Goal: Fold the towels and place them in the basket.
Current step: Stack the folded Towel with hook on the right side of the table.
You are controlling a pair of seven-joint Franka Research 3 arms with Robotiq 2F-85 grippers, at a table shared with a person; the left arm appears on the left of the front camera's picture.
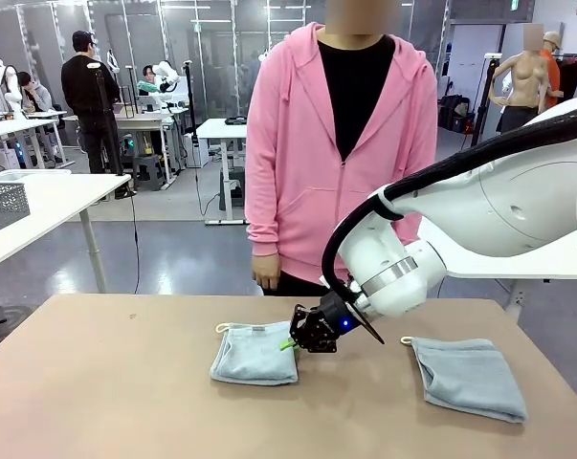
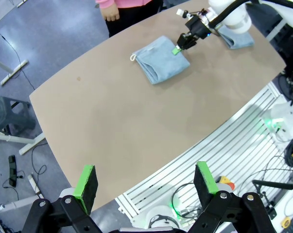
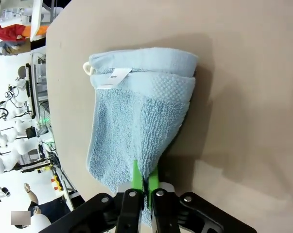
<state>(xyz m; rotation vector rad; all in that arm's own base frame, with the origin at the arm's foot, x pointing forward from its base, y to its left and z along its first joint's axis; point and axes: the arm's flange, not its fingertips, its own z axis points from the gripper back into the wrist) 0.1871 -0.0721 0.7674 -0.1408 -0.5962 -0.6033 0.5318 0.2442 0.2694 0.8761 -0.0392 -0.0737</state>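
**Right jaws pinched on the edge of a folded towel**

From the front, my right gripper (image 1: 298,341) reaches across the middle of the bench (image 1: 106,382) and sits at the right edge of the left towel (image 1: 255,354), which lies folded flat with a small loop at its far left corner. A second towel (image 1: 470,378) lies folded well apart, toward the right of the bench, its own loop at its far-left corner. A person in a pink hoodie (image 1: 298,163) stands at the far side, one hand (image 1: 266,272) hanging by the bench edge.

Through my left wrist, my left gripper (image 2: 146,182) hangs above the near bench edge, jaws wide open and holding nothing. Far off, my right arm bends over the folded towel (image 2: 161,63).

Through my right wrist, my jaws are closed tight on the towel's (image 3: 136,116) near edge, green pads (image 3: 135,177) almost meeting with the cloth between them. A white label (image 3: 112,77) shows beside the loop.
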